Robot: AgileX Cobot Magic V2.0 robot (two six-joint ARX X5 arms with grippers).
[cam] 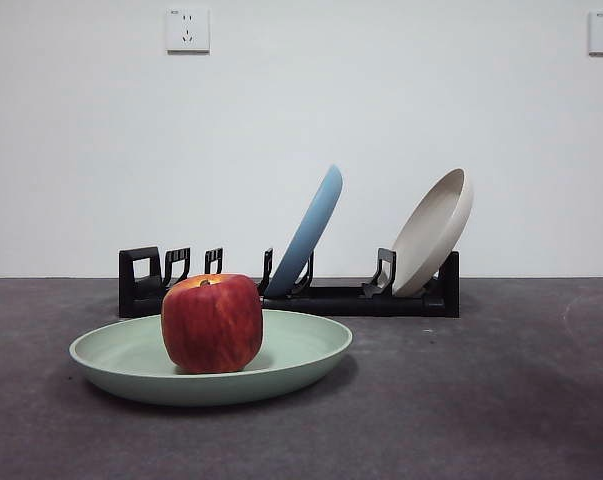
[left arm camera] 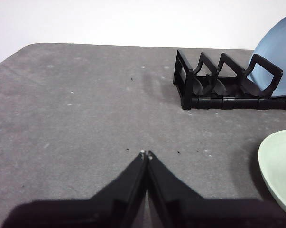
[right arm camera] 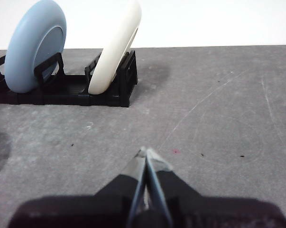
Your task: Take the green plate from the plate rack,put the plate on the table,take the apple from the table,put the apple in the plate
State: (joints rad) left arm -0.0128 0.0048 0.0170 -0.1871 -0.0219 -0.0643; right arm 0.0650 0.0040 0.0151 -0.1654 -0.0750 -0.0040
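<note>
Here, in the front view, the apple is sitting in the green plate on the desk before the plate rack, while the left wrist view is showing the left gripper hovering low, fingers together, beside the plate's rim, and the right wrist view is showing the right gripper likewise closed near the beige plate and blue plate.

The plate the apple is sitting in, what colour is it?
Pale sage green; the green plate under the apple shows best in the front view.
</note>
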